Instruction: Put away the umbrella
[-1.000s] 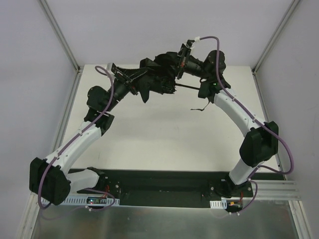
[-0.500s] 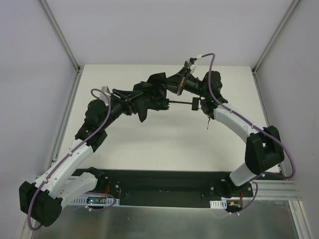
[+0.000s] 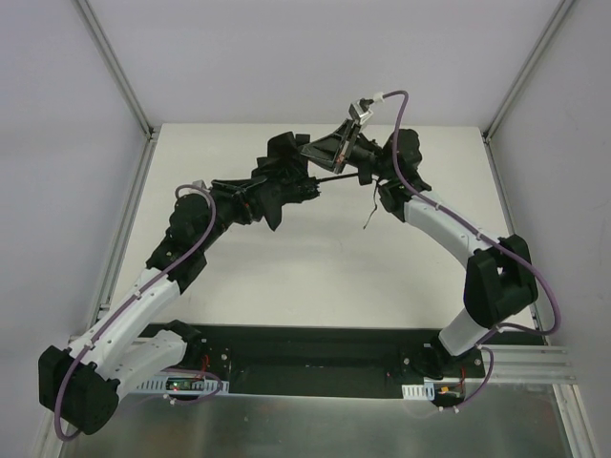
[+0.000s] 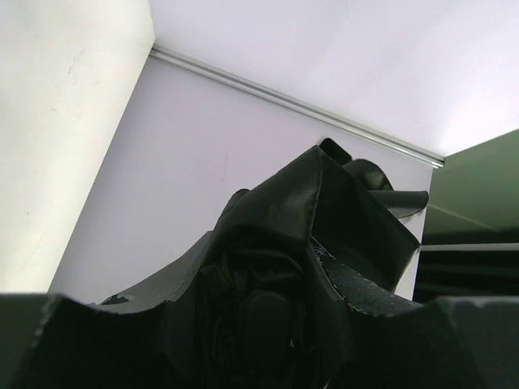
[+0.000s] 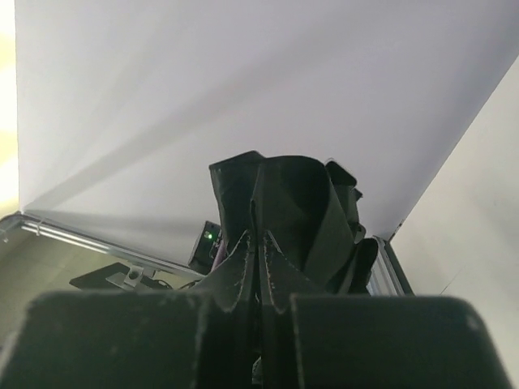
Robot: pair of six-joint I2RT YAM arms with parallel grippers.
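Observation:
The black umbrella (image 3: 284, 157) hangs in the air over the far part of the table, held between both arms. Its thin shaft (image 3: 336, 176) runs right to the small handle (image 3: 367, 175), and the cord loop (image 3: 368, 215) dangles below. My left gripper (image 3: 270, 188) is shut on the bundled canopy, which fills the left wrist view (image 4: 324, 203) between my fingers (image 4: 81, 340). My right gripper (image 3: 329, 151) is tilted up and shut on a fold of canopy fabric (image 5: 292, 203), pinched between its fingers (image 5: 122, 340).
The white table (image 3: 315, 267) lies below, bounded by grey walls and metal corner rails (image 3: 115, 67). The black base plate (image 3: 305, 358) carries both arm bases at the near edge.
The left arm has drawn back and sunk lower with the canopy. The right gripper has tilted upward, lowering a fold of fabric. The cord loop has swung left.

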